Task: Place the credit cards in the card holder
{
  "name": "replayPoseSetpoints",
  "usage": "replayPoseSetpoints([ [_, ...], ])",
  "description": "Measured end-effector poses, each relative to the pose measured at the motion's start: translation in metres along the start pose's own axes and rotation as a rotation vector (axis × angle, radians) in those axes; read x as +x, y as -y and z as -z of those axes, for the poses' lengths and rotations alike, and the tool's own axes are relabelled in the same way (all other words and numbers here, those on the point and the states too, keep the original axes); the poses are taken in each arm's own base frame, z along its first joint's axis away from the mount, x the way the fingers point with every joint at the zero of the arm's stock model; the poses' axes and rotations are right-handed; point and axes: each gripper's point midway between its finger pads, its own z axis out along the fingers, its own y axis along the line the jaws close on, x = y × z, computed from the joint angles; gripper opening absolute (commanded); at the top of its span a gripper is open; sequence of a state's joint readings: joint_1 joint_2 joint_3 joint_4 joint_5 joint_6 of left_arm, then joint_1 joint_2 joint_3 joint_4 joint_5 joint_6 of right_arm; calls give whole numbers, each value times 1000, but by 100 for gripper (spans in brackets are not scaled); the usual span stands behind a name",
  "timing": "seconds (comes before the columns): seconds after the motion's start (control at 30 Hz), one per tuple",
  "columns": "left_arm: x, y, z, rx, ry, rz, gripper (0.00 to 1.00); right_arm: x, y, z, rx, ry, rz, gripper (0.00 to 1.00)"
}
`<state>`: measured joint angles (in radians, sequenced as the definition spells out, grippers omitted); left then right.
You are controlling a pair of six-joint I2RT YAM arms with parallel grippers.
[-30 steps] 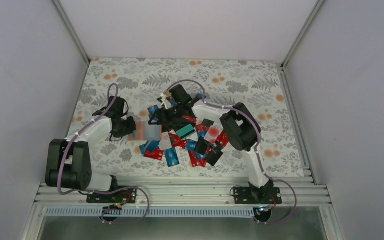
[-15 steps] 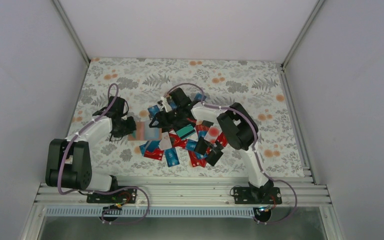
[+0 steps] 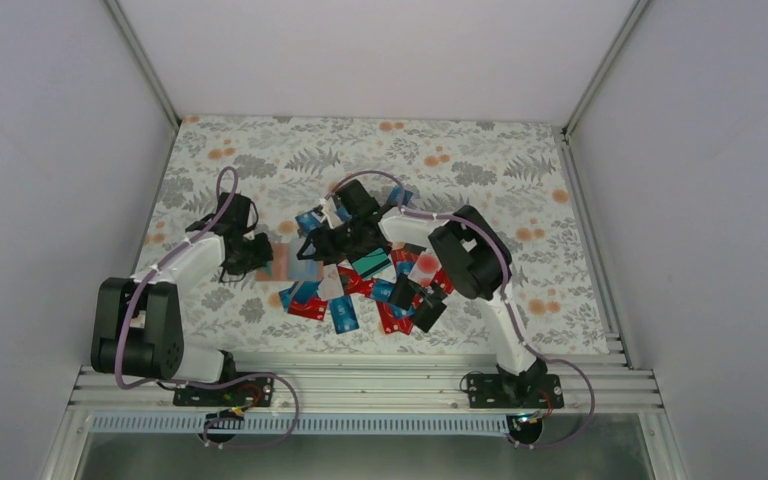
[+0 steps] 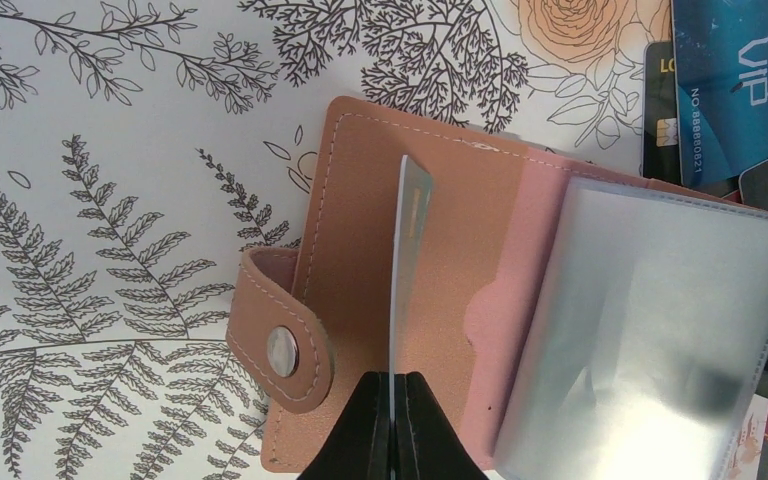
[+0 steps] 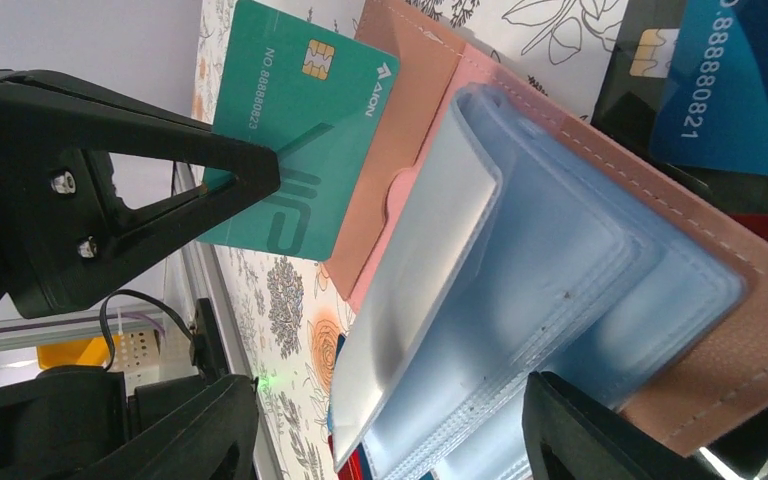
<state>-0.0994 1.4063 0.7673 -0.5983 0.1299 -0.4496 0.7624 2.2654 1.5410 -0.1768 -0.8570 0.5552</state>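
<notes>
Many credit cards [image 3: 380, 295] are heaped on the floral table [image 3: 260, 150]. Just left of them the card holder [image 4: 360, 200] is laid open, its clear sleeves [image 5: 520, 290] straddled by the spread right gripper [image 5: 385, 400]. Above the holder's pocket, a teal card [image 5: 300, 130] is pinched by the left gripper [image 4: 392, 385].

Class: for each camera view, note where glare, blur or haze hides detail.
Top external: the card holder is a smeared patch. Left wrist: pale glare whitens the clear sleeves. Right wrist: the sleeves look hazy blue, yet print on the teal card reads sharp.
</notes>
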Motion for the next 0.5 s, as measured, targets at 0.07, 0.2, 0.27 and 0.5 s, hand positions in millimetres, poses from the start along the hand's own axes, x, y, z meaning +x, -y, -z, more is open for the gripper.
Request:
replayPoseSetpoints([
  [0.07, 0, 0, 0, -2, 1, -1, 2, 0, 0, -1, 6, 0, 2, 68],
  [0.2, 0, 0, 0, -5, 1, -3, 2, 0, 3, 0, 36, 4, 2, 68],
  [0.27, 0, 0, 0, -5, 2, -4, 2, 0, 3, 1, 56, 9, 5, 68],
  [0.5, 1, 0, 0, -10, 3, -9, 2, 1, 7, 4, 96, 13, -5, 67],
])
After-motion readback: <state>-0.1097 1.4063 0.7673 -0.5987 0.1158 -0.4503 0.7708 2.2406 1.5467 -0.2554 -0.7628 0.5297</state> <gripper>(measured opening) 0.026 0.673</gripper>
